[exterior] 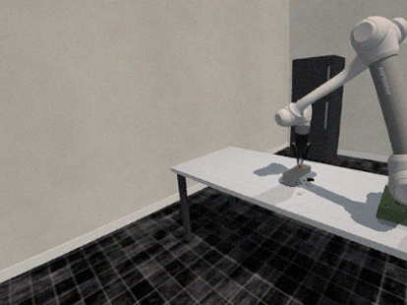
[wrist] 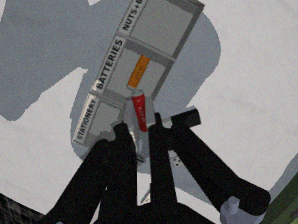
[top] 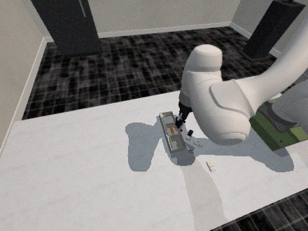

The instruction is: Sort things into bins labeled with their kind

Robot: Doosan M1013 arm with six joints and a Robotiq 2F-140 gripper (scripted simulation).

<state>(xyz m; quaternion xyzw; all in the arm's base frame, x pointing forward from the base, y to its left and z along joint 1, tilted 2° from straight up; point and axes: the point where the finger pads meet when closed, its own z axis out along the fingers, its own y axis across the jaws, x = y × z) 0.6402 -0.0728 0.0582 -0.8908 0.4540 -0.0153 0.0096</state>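
Note:
My gripper (top: 179,125) (exterior: 300,164) (wrist: 141,108) is shut on a red battery (wrist: 139,107), above the edge of the grey bin row. In the wrist view the battery's far end shows near the wall between the STATIONERY and BATTERIES bins. An orange battery (top: 171,129) (wrist: 138,71) lies in the BATTERIES bin. The third label starts "NUTS+B"; that bin (wrist: 162,27) looks empty. A black and white block (top: 190,133) (exterior: 310,179) (wrist: 186,119) and a domino (top: 198,143) lie beside the bins. Another domino-like piece (top: 210,166) (exterior: 301,193) lies farther off.
A small grey object (top: 191,151) lies by the near end of the bin row, too small to tell. The arm's base stands on a green plate. The arm hides part of the table in the top view.

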